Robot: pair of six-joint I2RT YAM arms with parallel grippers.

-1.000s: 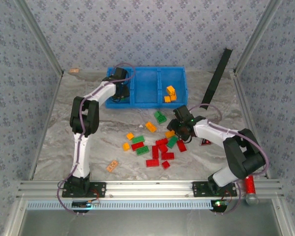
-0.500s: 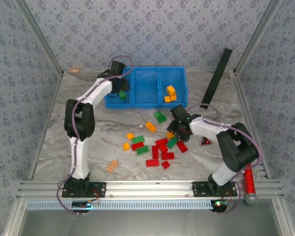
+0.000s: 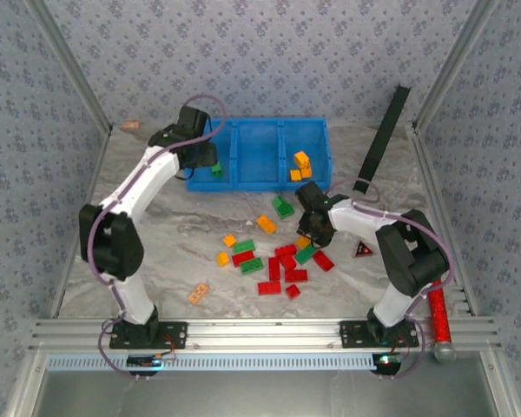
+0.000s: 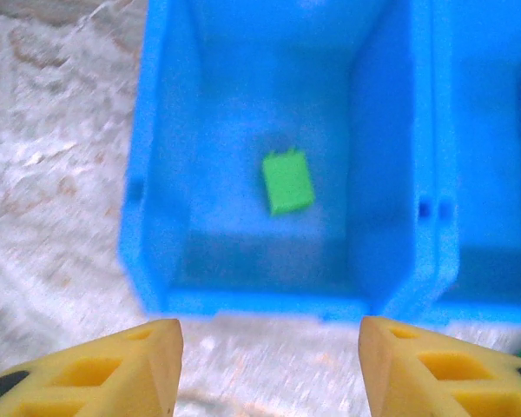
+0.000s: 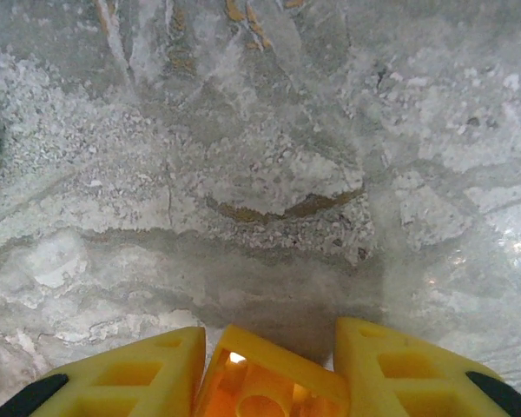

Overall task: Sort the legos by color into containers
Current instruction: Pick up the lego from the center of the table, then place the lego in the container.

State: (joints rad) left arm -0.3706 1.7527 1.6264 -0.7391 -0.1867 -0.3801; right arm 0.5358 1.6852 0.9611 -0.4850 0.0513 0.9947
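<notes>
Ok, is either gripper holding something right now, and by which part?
The right gripper pinches an orange-yellow brick by two opposite sides. The left gripper is open and empty, facing the blue bin.

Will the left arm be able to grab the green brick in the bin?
Probably yes. The left gripper hovers open and empty by the bin, and the green brick lies alone, uncovered.

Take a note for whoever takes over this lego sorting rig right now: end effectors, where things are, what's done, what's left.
Left end effector: open, empty, at the blue bin's left compartment, which holds one green brick.
Right end effector: shut on an orange brick, low over the table.
Done: orange bricks in the right compartment.
Left: loose bricks, red, green and orange, on the table.
</notes>
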